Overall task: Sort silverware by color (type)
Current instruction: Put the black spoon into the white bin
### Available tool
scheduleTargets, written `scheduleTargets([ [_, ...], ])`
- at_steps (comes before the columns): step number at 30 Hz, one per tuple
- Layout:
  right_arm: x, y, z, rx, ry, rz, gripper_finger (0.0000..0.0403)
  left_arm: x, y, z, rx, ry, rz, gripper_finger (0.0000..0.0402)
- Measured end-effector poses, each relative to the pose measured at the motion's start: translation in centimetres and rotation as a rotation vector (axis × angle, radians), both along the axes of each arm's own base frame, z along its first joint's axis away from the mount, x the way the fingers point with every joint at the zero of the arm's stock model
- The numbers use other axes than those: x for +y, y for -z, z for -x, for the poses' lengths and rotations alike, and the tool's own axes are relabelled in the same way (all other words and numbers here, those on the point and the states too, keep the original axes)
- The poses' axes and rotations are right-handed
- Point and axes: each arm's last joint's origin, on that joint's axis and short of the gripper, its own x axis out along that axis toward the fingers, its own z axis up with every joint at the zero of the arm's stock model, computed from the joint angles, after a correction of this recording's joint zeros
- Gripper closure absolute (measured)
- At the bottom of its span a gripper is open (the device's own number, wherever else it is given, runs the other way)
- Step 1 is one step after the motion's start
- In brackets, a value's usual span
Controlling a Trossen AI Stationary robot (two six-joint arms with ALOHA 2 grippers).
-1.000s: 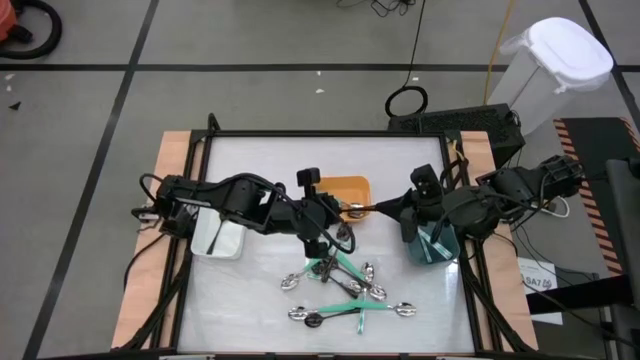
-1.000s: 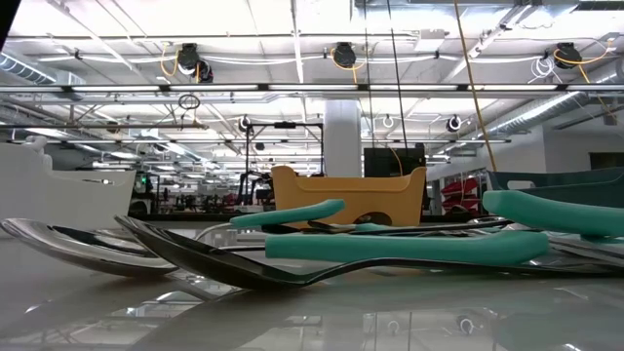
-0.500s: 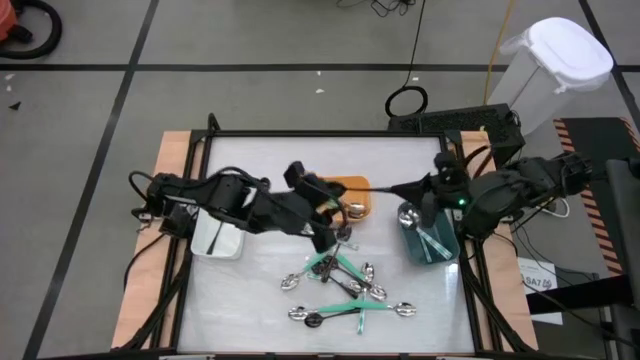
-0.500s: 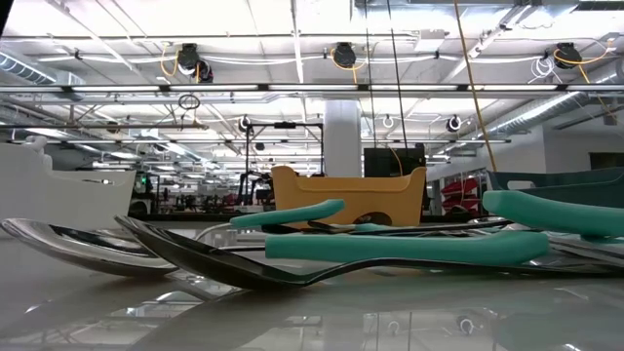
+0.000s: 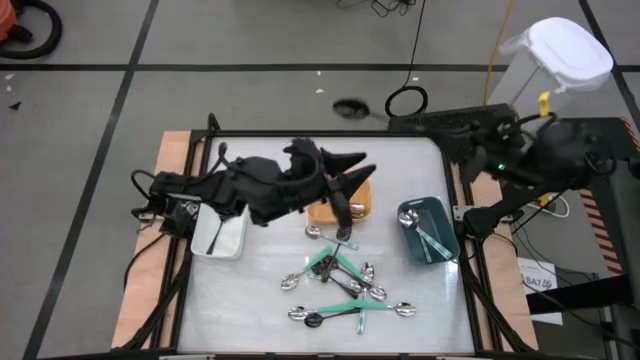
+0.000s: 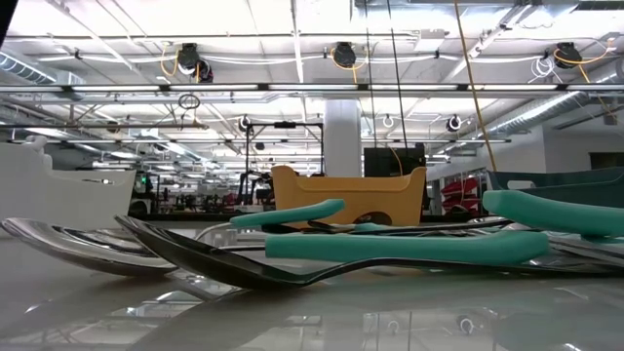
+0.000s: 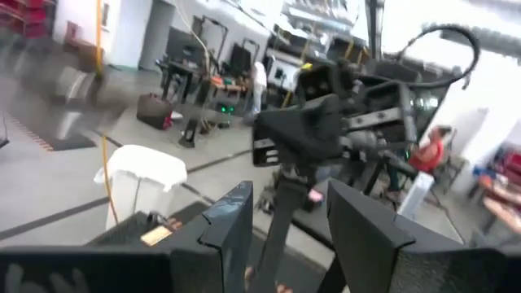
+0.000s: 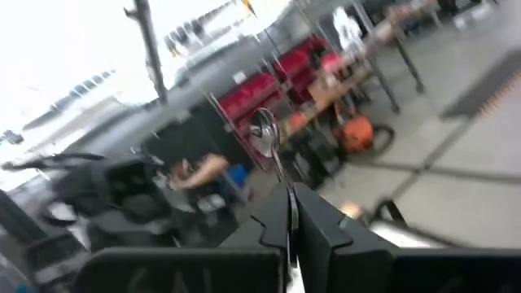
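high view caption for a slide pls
Left gripper open above the orange bin; spoons piled mid-table.

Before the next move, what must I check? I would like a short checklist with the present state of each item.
1. Left gripper open and empty: ok.
2. Right gripper shut on a spoon: ok.
3. Handle colour of that spoon known: cannot tell.
4. Dark teal bin free of both arms: ok.
5. Silverware pile all sorted: not ok, many pieces lie on the table.
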Motion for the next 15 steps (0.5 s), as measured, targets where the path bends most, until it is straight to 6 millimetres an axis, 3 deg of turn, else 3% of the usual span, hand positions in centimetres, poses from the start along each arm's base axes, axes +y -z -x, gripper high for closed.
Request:
scheduleTargets([
  [8, 0.4, -1.9, -0.5, -0.134, -0.025, 0.125, 0.0402, 2.4, -1.7, -0.7, -0.229, 0.028, 0.015, 0.0245],
  [15, 1.0, -2.9, -1.6, -0.238, -0.059, 0.195, 0.0402, 3.4, -1.7, -1.7, -0.349, 0.003, -0.018, 0.0245],
])
